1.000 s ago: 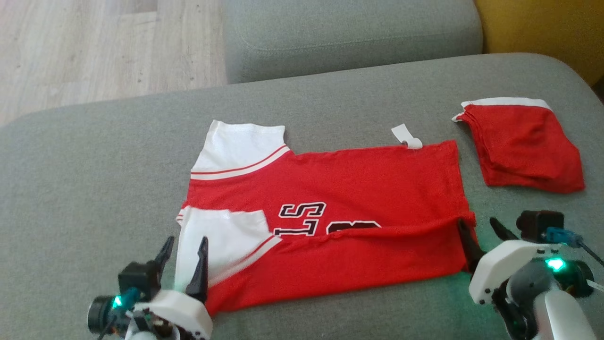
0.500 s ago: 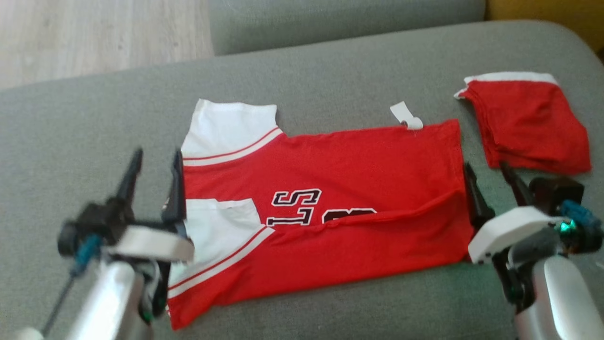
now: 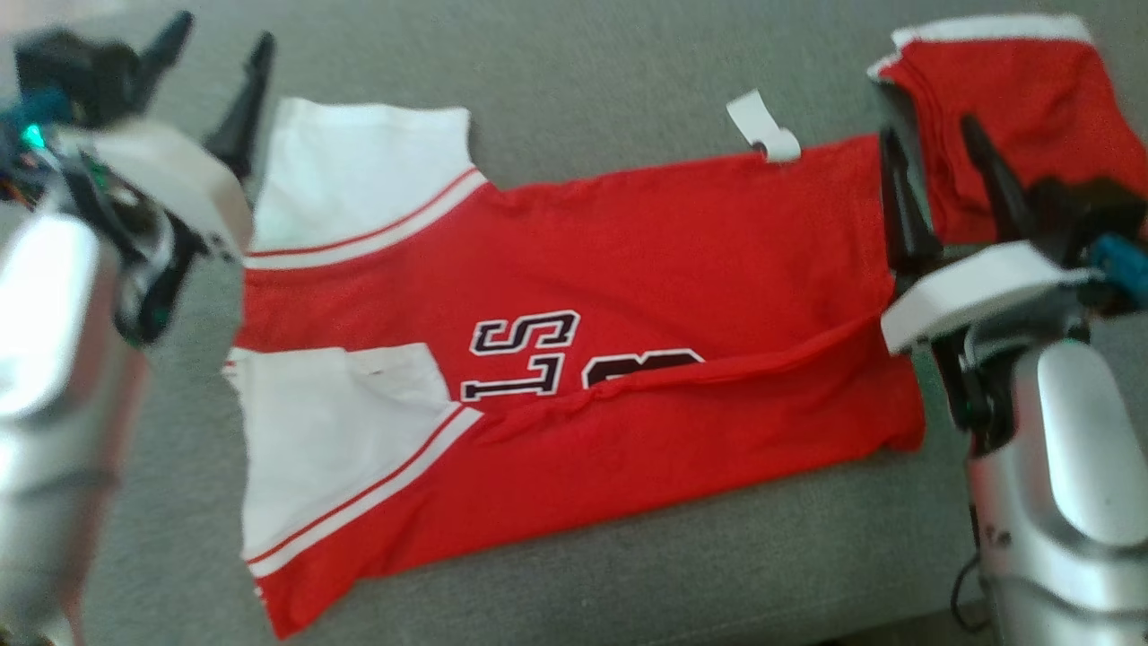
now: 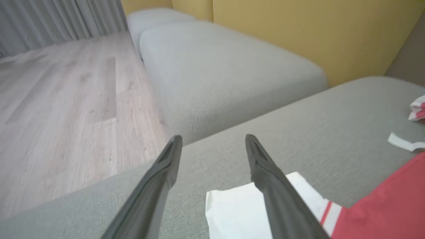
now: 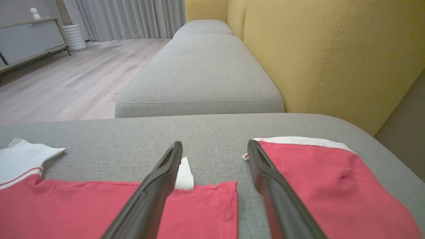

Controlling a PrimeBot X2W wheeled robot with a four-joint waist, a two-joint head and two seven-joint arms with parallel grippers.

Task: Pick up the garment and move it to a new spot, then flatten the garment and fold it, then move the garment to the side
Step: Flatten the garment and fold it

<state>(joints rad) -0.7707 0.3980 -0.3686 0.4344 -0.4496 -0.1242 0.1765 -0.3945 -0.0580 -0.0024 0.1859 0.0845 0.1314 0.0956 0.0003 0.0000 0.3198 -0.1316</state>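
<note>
You're mid-fold, I'd say: the jersey (image 3: pixel 574 359) lies flat on the cushion (image 3: pixel 628 574), near edge already turned over. The left gripper (image 3: pixel 222 31) hangs by its far sleeve and the right gripper (image 3: pixel 928 130) by its far hem corner, both wide open and empty. Next, pinch those two corners.

Both forearms (image 3: pixel 45 314) showing glossy silver shells. White wrist housings (image 3: pixel 969 287) carrying black camera modules (image 3: pixel 1085 211), blue cable plugs (image 3: pixel 1117 260). Green LED (image 3: pixel 34 136) glowing on left wrist. Long dark fingers (image 4: pixel 265 172) tapering to pointed tips.
</note>
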